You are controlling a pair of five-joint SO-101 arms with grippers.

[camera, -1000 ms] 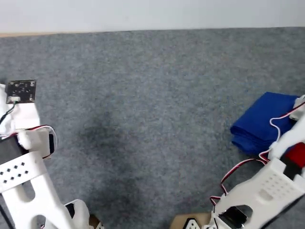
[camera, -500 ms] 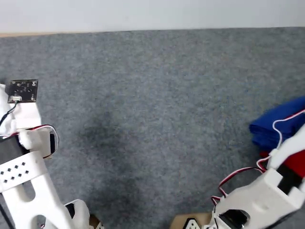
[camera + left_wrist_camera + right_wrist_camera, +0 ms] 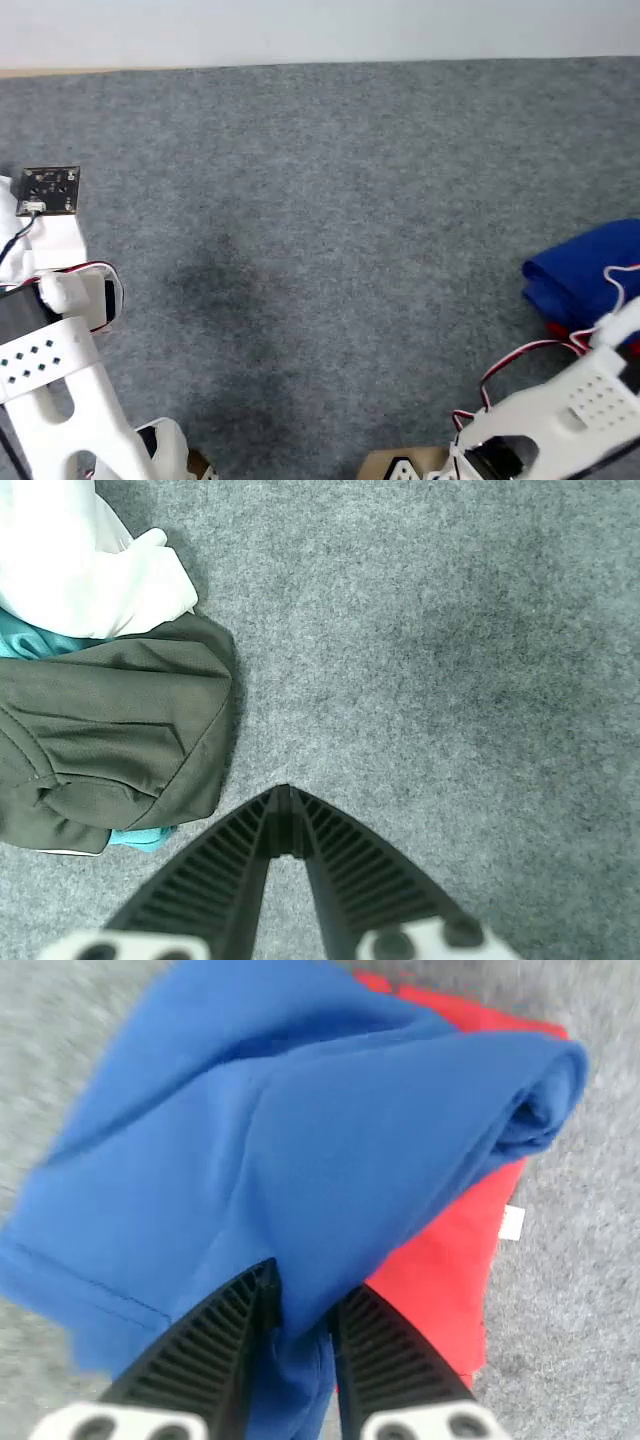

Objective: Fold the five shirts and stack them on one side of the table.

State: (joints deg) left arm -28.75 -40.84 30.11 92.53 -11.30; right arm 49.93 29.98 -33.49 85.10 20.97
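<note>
The right gripper (image 3: 305,1292), its jaws pinched nearly together on a fold of the blue shirt (image 3: 300,1130), holds that shirt above the red shirt (image 3: 450,1245) at the right edge of the high view, where the blue shirt (image 3: 585,268) sits just above the right arm (image 3: 565,405). The hold takes in only one loose layer. If that layer slips free or drags, the bundled blue shirt could unroll or pull the red shirt askew, spoiling the stack.

The left gripper (image 3: 285,805) hangs fully closed and empty over the gray mat (image 3: 330,200), just beside a heap of a dark shirt (image 3: 120,740), a white shirt (image 3: 80,560) and a teal shirt (image 3: 22,646), none neatly folded by the look of them.

The count: five shirts in all, one of each color, in two groups well apart, and two arms, the left arm (image 3: 55,385) at lower left.
</note>
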